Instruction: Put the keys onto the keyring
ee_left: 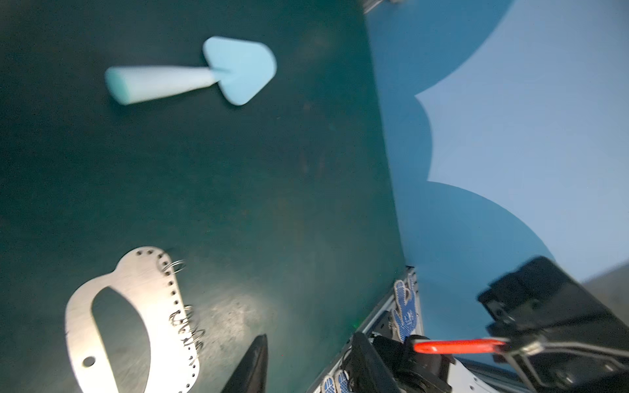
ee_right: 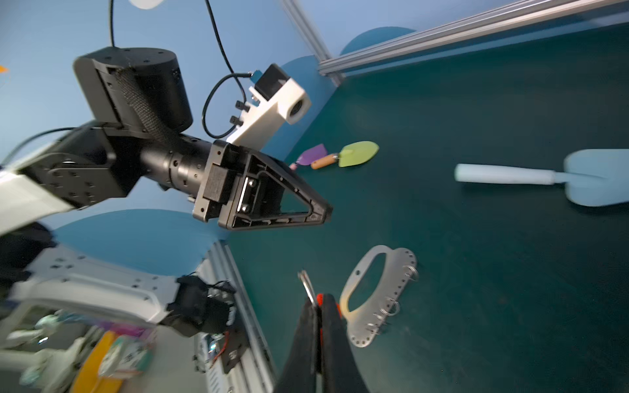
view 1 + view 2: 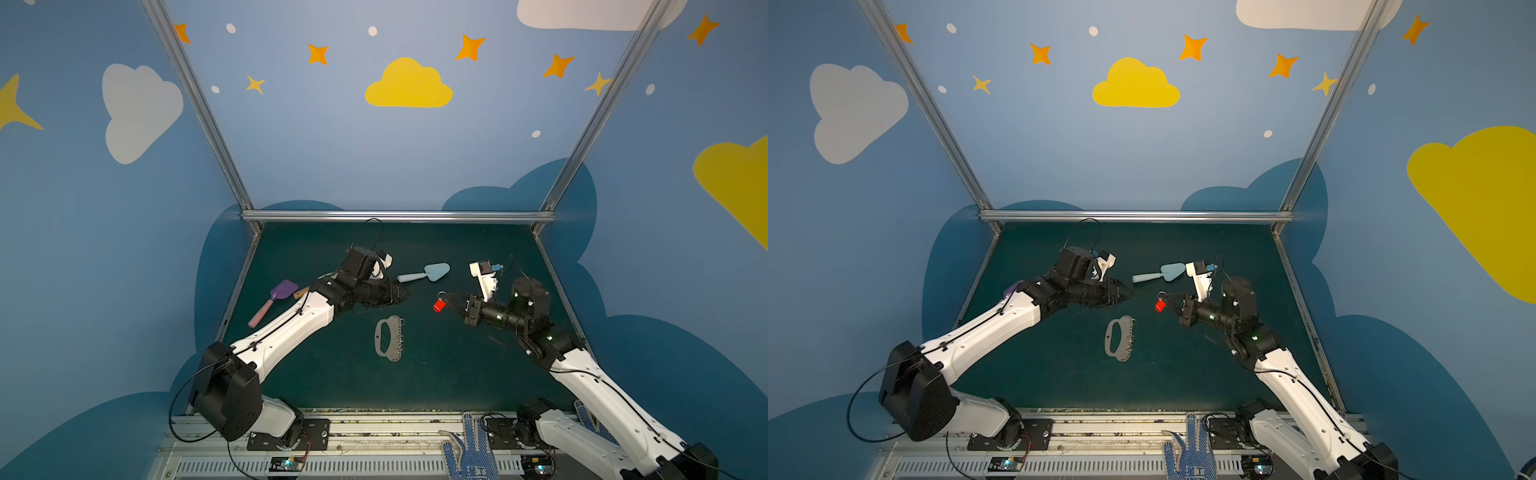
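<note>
I begin with the dark green worktop (image 3: 332,386); some of the things on it lie well apart. My left tool (image 3: 402,294) hangs over the middle of it and points toward the right arm; I cannot tell how far its jaws stand apart, since I see it only from the side; I see nothing in it. My right tool (image 3: 449,300) points back toward it; its jaws are pressed together on the keys (image 3: 439,306), with the red tag hanging at the tips and the metal part showing beyond them in the right wrist view.

A dotted glove (image 3: 469,449) lies over the front rail; a blue shovel (image 3: 428,272) lies behind both tools; a purple shovel (image 3: 284,289) lies at the left side, partly under the left arm.

The keyring (image 3: 395,338) lies flat between the arms, nearer to the front rail than both tools. Its long axis runs from front to back; the edge with the little rings (image 2: 391,308) faces the right arm. So from the keys the keyring lies forward, toward the left arm and, I judge, lower; the left tool is the nearer one to its far end. I judge that the coming move is for the right tool to bring the keys down to that ringed edge, perhaps with the left tool steadying the keyring.

I can read no brand or label; the glove has a dark blue mark at the cuff, too small to read.
</note>
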Robot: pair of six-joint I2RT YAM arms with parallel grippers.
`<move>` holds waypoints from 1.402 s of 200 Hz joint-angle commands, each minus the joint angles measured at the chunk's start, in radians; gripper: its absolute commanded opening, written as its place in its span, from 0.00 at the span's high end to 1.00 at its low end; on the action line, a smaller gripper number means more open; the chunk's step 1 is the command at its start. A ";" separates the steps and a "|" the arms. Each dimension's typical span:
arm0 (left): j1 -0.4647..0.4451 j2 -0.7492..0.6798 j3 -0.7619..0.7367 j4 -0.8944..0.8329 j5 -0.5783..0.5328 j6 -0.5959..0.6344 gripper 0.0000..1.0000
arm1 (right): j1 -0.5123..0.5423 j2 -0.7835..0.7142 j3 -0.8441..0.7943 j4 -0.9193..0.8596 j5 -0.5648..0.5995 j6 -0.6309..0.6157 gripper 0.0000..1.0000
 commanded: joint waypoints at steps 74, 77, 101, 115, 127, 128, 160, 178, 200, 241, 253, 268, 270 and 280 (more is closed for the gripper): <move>-0.031 0.269 0.028 -0.224 -0.069 -0.102 0.59 | 0.201 0.031 -0.025 -0.178 0.522 -0.109 1.00; -0.033 0.280 0.034 -0.230 -0.069 -0.099 0.59 | 0.203 0.032 -0.027 -0.178 0.522 -0.106 1.00; -0.054 0.349 0.083 -0.270 -0.100 -0.096 0.59 | 0.214 0.037 -0.036 -0.165 0.517 -0.093 1.00; -0.049 0.367 0.096 -0.264 -0.126 -0.119 0.55 | 0.219 0.040 -0.036 -0.162 0.516 -0.089 1.00; -0.039 0.372 0.098 -0.242 -0.132 -0.142 0.55 | 0.223 0.044 -0.035 -0.164 0.518 -0.090 1.00; -0.038 0.372 0.098 -0.240 -0.132 -0.145 0.54 | 0.224 0.044 -0.035 -0.165 0.518 -0.089 1.00; -0.020 0.405 0.139 -0.218 -0.138 -0.203 0.47 | 0.234 0.053 -0.034 -0.164 0.521 -0.091 1.00; -0.016 0.434 0.160 -0.203 -0.134 -0.235 0.47 | 0.238 0.058 -0.032 -0.163 0.522 -0.095 1.00; -0.010 0.484 0.193 -0.195 -0.101 -0.275 0.46 | 0.242 0.059 -0.032 -0.163 0.525 -0.097 1.00; -0.004 0.537 0.235 -0.234 -0.068 -0.361 0.47 | 0.244 0.043 -0.036 -0.170 0.542 -0.100 1.00; -0.001 0.543 0.230 -0.233 -0.051 -0.389 0.49 | 0.244 0.036 -0.036 -0.168 0.548 -0.099 1.00; 0.001 0.548 0.226 -0.224 -0.044 -0.407 0.52 | 0.243 0.027 -0.062 -0.163 0.556 -0.095 1.00; 0.001 0.549 0.226 -0.225 -0.043 -0.407 0.54 | 0.243 0.026 -0.063 -0.162 0.556 -0.095 1.00; 0.002 0.556 0.227 -0.227 -0.043 -0.409 0.59 | 0.244 0.022 -0.067 -0.159 0.560 -0.093 1.00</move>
